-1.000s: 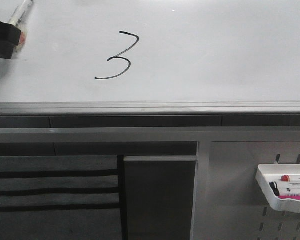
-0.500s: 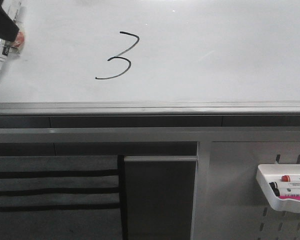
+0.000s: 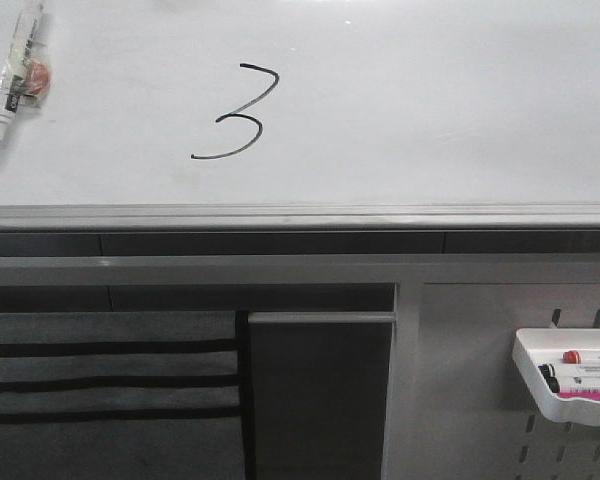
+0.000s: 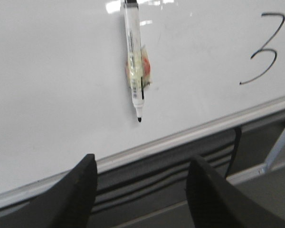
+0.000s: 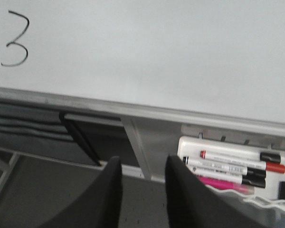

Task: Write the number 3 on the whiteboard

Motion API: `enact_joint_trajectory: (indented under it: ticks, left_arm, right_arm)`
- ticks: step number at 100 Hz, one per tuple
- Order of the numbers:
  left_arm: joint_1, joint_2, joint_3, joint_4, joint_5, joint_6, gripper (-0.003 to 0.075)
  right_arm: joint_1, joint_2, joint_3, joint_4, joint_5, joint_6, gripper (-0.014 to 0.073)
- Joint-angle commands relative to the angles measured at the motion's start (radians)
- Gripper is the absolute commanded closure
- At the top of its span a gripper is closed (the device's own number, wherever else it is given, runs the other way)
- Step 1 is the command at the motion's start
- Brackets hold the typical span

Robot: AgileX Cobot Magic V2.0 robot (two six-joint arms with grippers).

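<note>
The whiteboard (image 3: 430,100) bears a marker (image 3: 15,75).

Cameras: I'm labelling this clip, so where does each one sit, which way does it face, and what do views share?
Front view: faces forward over the whiteboard, the number 3 and marker; no robot parts show.
Left wrist view: on the left arm, looks at the marker; left gripper open, empty.
Right wrist view: on the right arm, looks at the pen tray; right gripper open.
Shared: all show the 3.
</note>
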Motion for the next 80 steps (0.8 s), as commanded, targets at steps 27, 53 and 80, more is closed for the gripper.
enact_joint_trajectory:
  ticks: [27, 53, 80]
  left_arm:
    - [0.001, -0.263, 0.263, 0.004, -0.514, -0.018, 0.068]
    - [0.001, -0.263, 0.356, -0.019, -0.573, -0.018, 0.0741]
    - [0.001, -0.263, 0.403, -0.019, -0.573, -0.018, 0.0741]
  right_arm:
    - [-0.003, -0.244, 0.171, -0.037, -0.32, -0.071, 0.0663]
    - [-0.003, -0.249, 0.202, -0.037, -0.274, -0.071, 0.0663]
    - [-0.003, -0.249, 0.202, -0.037, -0.274, -0.071, 0.0663]
